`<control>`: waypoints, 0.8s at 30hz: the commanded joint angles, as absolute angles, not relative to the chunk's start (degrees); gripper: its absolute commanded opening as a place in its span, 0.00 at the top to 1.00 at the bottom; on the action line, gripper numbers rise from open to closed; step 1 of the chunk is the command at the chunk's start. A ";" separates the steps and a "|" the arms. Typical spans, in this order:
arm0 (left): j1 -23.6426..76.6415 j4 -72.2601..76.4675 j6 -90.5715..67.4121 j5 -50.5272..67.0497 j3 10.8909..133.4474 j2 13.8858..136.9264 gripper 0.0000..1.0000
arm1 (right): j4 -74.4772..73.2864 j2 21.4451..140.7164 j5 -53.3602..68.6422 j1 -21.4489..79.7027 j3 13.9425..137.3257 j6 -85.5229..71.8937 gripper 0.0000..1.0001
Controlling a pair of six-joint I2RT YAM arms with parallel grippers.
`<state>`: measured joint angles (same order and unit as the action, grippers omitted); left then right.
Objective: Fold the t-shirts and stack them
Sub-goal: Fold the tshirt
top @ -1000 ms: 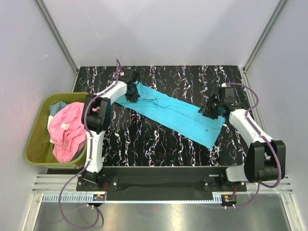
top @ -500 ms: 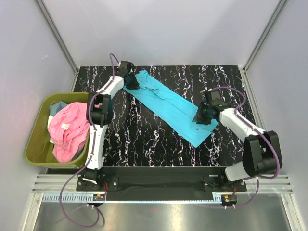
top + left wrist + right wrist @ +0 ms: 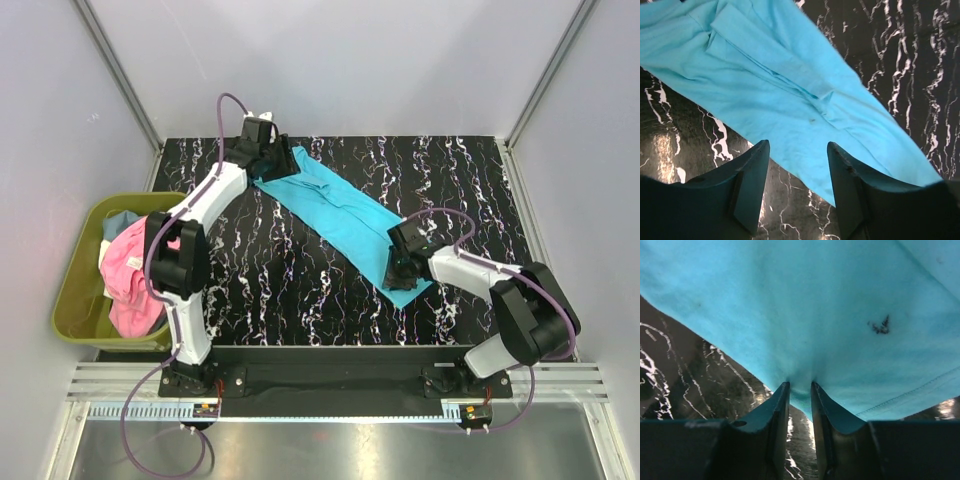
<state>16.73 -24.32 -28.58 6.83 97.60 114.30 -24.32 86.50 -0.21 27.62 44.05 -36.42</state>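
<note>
While the turquoise t-shirt lies as a long folded band across the bench, running from the upper left of the top view toward the lower right, one arm is at each end of it. The left tool hangs over the upper-left end. In the left wrist view its fingers stand well apart with nothing between them, and the creased cloth lies flat on the black marbled surface below.

The right tool is at the lower-right end, low to the bench. In the right wrist view its fingers are close together, with a small ridge of turquoise cloth pinched between the tips at the shirt's edge. A hem seam crosses the lower right of that frame, and a dark mark sits on the cloth at upper right.

At the left edge of the top view stands an olive-green bin, holding a crumpled pink t-shirt with some grey-blue cloth behind it.
</note>
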 commanded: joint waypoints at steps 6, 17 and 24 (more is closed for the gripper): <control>17.75 -27.95 -27.16 -2.46 90.36 107.41 0.44 | -22.59 86.84 -5.27 39.10 40.25 -47.62 0.69; 17.75 -26.03 -27.07 1.48 89.29 112.76 0.43 | -35.32 80.60 -12.65 53.61 47.27 -59.51 0.67; 17.49 -28.38 -28.12 1.85 99.03 125.32 0.44 | -43.42 81.12 -20.04 49.49 57.65 -47.65 0.63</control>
